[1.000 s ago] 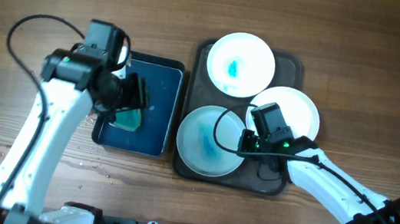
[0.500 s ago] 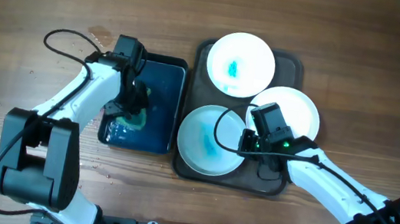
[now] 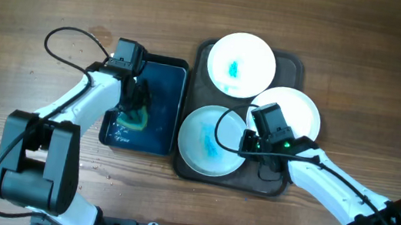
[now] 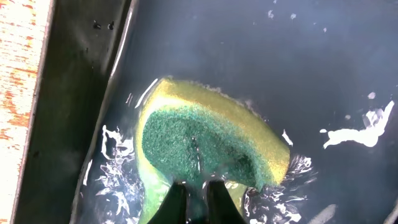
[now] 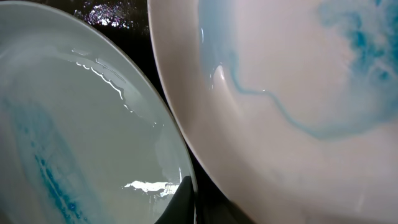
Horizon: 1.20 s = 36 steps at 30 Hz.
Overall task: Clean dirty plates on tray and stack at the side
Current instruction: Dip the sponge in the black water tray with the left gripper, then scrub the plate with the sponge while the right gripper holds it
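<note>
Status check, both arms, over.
Left gripper shut on sponge in water basin. Right gripper at stained front plate rim, jaws unclear. Nothing blocking.

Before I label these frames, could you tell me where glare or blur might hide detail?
Left wrist view: white glints on the rippled water around the yellow-and-green sponge in the dark blue rectangular tray; right wrist view: a bright reflection on the round white blue-streaked plate, everything close and slightly soft; overhead view: even light, sharp, no strong glare on the brown wooden table.
</note>
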Each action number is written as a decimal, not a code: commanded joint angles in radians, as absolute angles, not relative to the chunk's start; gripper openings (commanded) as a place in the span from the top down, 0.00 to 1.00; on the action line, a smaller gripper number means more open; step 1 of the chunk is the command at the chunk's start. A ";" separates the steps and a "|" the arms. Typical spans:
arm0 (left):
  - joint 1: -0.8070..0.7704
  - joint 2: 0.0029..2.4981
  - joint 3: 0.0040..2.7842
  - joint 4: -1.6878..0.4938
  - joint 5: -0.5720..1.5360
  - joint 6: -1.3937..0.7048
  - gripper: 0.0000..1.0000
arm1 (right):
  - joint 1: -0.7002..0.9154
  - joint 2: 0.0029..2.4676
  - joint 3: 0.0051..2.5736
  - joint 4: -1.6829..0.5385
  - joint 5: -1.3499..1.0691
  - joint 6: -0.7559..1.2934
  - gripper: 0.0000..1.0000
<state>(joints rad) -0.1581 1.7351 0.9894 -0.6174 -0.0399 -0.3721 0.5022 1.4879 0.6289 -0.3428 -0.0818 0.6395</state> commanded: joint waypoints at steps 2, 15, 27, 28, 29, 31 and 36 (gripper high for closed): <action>-0.161 1.673 1.088 -0.754 -0.034 -0.366 0.73 | 0.495 1.505 0.622 -0.363 -0.046 0.654 0.96; -0.162 1.680 0.833 -0.551 0.002 -0.374 0.73 | 0.495 1.505 0.622 -0.359 -0.046 0.538 0.92; -0.178 1.419 1.112 -0.883 0.204 -0.375 0.96 | 0.495 1.505 0.622 -0.331 0.022 0.654 0.96; -0.192 1.419 1.112 -0.881 0.223 -0.375 0.96 | 0.495 1.506 0.622 -0.333 0.016 0.654 0.96; -0.221 1.426 1.112 -0.880 0.228 -0.388 0.96 | 0.495 1.506 0.622 -0.337 0.009 0.653 0.96; -0.294 1.455 1.111 -0.867 0.244 -0.435 0.96 | 0.495 1.507 0.622 -0.340 -0.019 0.620 0.96; -0.554 1.639 1.111 -0.698 0.347 -0.632 0.96 | 0.495 1.507 0.622 -0.347 -0.076 0.513 0.96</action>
